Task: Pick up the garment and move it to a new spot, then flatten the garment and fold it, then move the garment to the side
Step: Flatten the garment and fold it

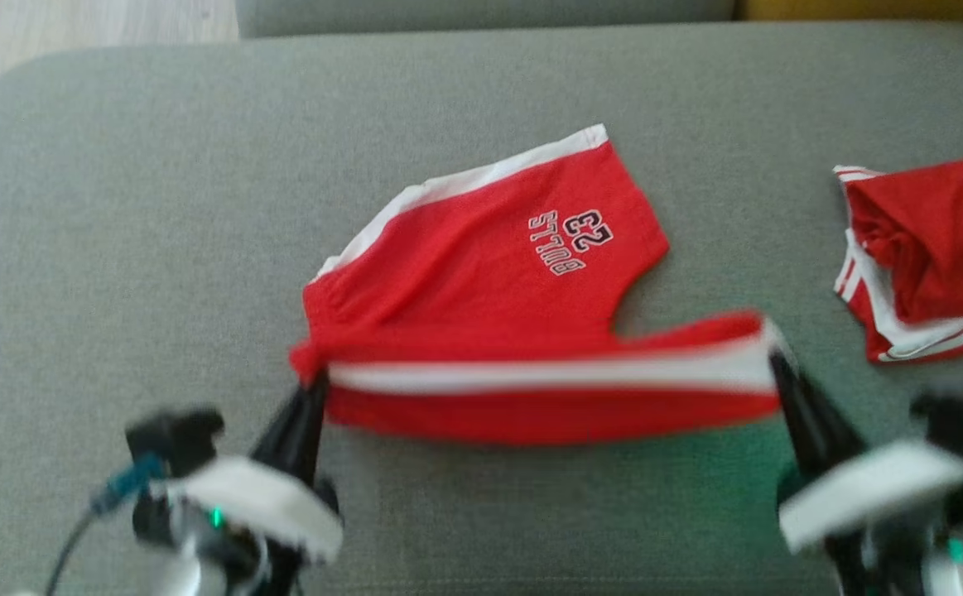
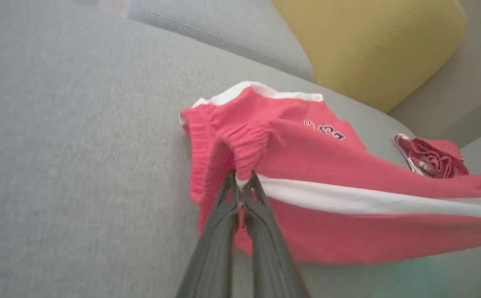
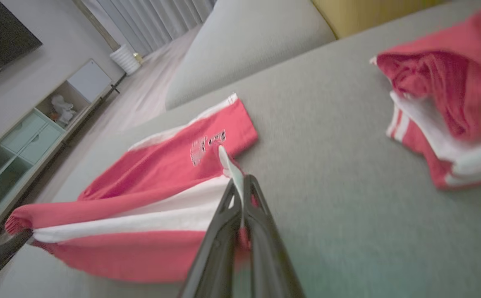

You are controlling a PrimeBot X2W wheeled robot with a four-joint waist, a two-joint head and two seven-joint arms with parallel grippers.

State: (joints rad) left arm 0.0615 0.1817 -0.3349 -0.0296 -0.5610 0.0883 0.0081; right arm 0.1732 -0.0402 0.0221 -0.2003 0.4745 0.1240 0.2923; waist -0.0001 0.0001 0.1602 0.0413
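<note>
1. nearest to you, the left gripper [image 1: 314,382] is closed on the gathered waistband corner of the red fabric shorts with a white side stripe [image 1: 481,273]. the left wrist view shows the jaws pinched together on the elastic edge.
2. the right gripper [image 1: 776,361] is closed on the hem corner of the same leg, and a thin white edge stands up between its jaws in the right wrist view.
3. the two grips pull the near leg tight like a band and hold it raised above the grey woven sofa cushion [image 1: 117,207]. i judge this keeps the edge straight so you can fold this leg over the other one.
4. the far leg lies flat on the cushion with the printed letters up, so it anchors the cloth.
5. you cannot tell how many layers each jaw holds, and the underside of the lifted leg is hidden. the head view is blurred around both grippers.
6. further right, well apart, a second red garment with white stripes [image 1: 928,248] lies bunched and is cut off by the frame edge.
7. behind, a yellow cushion [image 2: 368,45] is partly out of frame.
</note>
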